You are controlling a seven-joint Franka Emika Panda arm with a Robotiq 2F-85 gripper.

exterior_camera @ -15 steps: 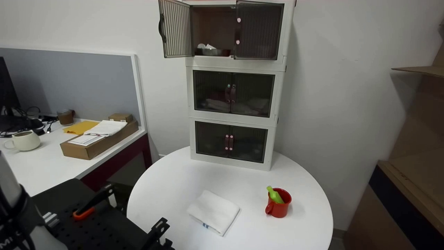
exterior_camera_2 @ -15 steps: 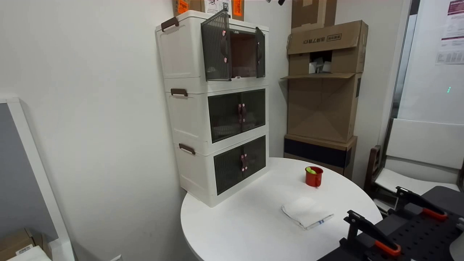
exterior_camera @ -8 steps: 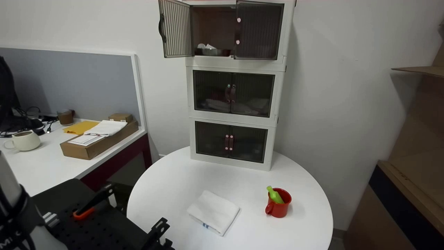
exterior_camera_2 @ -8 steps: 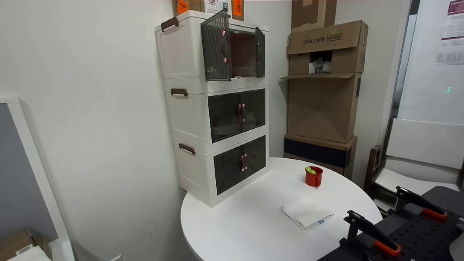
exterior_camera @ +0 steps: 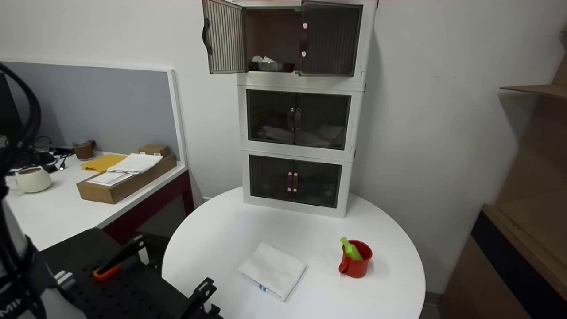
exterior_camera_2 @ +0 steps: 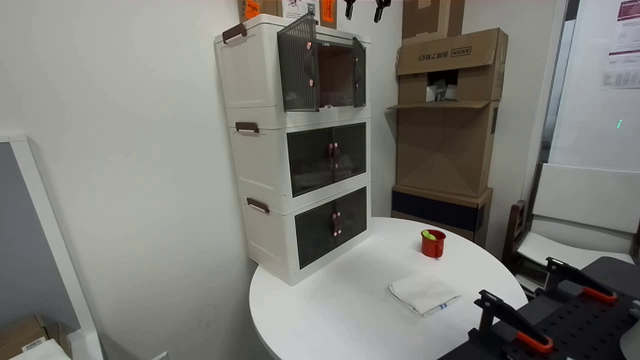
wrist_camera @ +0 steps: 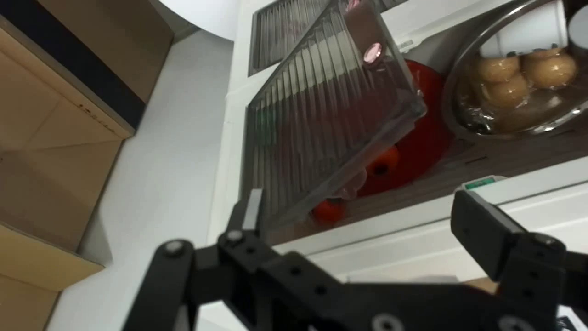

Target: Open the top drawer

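Wrist view: tool [wrist_camera: 363, 219], jaws spread wide, nothing between them; held high, facing the top drawer [exterior_camera: 274, 35], we judge so that it can work on the front. Whether it touches anything, we cannot tell.

Top drawer: highest section of a white cabinet [exterior_camera: 297, 153], over the middle section [exterior_camera: 319, 119] and the lowest section [exterior_camera: 316, 184], both closed. In an exterior view, left-hand panel [exterior_camera: 227, 37] swung well out; right-hand panel [exterior_camera: 332, 40] partly out, its handle [wrist_camera: 363, 27] near the free edge, presumably for an easier pull. We take the opening as largely done; the right-hand panel may want drawing wider, and a careless pass could push it back.

Contents: metal bowl [wrist_camera: 455, 87], holding brown round things [wrist_camera: 507, 89] and a white piece [wrist_camera: 528, 34] of unclear kind, likely gathered so that nothing rolls; just beside it, a red dish [wrist_camera: 429, 138].

Counter [exterior_camera: 212, 248]: round, white. In both exterior views the cabinet stands at its back, we suppose to leave the panels room to swing. In front: folded cloth [exterior_camera: 273, 271], lying flat; red mug [exterior_camera: 355, 268], upright, apart from the cloth, with a green utensil [exterior_camera: 351, 249] leaning in it, the mug apparently serving as its holder.
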